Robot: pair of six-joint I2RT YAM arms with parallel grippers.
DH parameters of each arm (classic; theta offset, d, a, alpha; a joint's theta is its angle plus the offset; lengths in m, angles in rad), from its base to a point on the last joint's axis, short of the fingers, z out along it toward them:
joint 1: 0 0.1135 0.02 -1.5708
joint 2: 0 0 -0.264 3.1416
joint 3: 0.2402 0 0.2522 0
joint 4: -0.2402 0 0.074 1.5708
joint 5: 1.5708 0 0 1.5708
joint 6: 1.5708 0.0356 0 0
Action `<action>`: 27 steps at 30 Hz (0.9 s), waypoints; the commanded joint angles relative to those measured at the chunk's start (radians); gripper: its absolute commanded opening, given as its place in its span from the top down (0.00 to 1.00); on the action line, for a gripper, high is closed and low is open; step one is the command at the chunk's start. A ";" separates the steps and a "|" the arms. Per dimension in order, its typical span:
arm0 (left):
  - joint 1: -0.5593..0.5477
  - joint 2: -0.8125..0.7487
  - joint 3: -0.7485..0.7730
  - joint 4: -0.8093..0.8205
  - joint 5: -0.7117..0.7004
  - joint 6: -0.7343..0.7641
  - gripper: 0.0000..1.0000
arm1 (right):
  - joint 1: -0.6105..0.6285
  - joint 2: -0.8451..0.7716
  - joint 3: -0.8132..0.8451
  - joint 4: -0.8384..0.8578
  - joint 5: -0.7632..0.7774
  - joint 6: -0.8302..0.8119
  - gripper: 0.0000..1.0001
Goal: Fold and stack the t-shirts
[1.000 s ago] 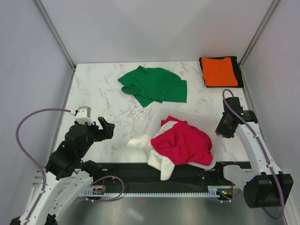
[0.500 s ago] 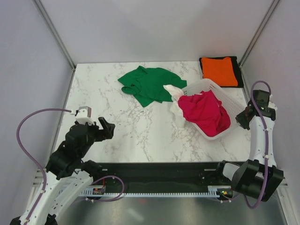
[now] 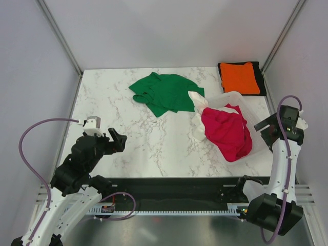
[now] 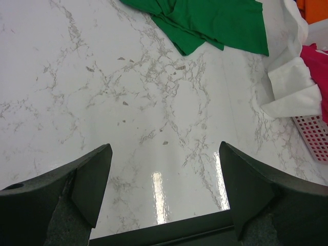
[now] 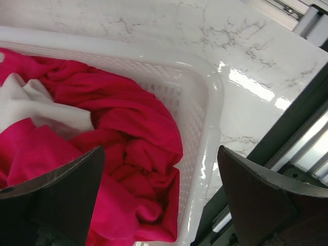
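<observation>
A crumpled green t-shirt (image 3: 166, 93) (image 4: 205, 20) lies at the back middle of the table. The crimson t-shirt (image 3: 225, 132) (image 5: 118, 154) and the white t-shirt (image 3: 197, 104) (image 5: 46, 113) (image 4: 289, 87) spill out of the white slotted basket (image 3: 231, 96) (image 5: 210, 118) at the right. A folded orange t-shirt (image 3: 240, 77) rests on a black one (image 3: 263, 82) in the back right corner. My right gripper (image 3: 265, 129) (image 5: 159, 195) is open just beside the basket's near corner, holding nothing. At the front left my left gripper (image 3: 117, 139) (image 4: 164, 189) hangs open over bare marble.
Grey walls close in the table on the left, back and right. A black rail (image 3: 174, 187) runs along the front edge. The basket's rim stands close to the right wall and to my right arm.
The right arm dragged the basket with the red and white shirts from the front edge to the right side, then its jaws opened and let the rim go. The left arm stayed still.
</observation>
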 commanded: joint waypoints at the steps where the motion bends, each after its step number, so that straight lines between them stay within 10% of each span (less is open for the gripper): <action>1: 0.003 0.002 -0.001 0.046 0.003 0.034 0.08 | 0.034 -0.018 0.072 0.060 -0.082 -0.037 0.02; 4: 0.003 0.008 0.000 0.046 0.004 0.034 0.08 | 0.185 0.000 0.065 0.208 -0.306 0.009 0.02; 8: 0.003 0.028 0.002 0.045 0.004 0.034 0.09 | 0.749 0.170 0.205 0.200 -0.089 0.082 0.02; 14: 0.003 0.025 0.003 0.042 -0.014 0.029 0.09 | 1.121 0.514 0.335 0.345 -0.099 0.111 0.02; 22: 0.003 0.013 0.003 0.030 -0.049 0.014 0.10 | 1.044 0.737 0.299 0.316 0.006 0.090 0.02; 27: 0.003 0.023 0.003 0.028 -0.048 0.012 0.10 | 0.720 0.600 0.080 0.332 0.003 0.006 0.02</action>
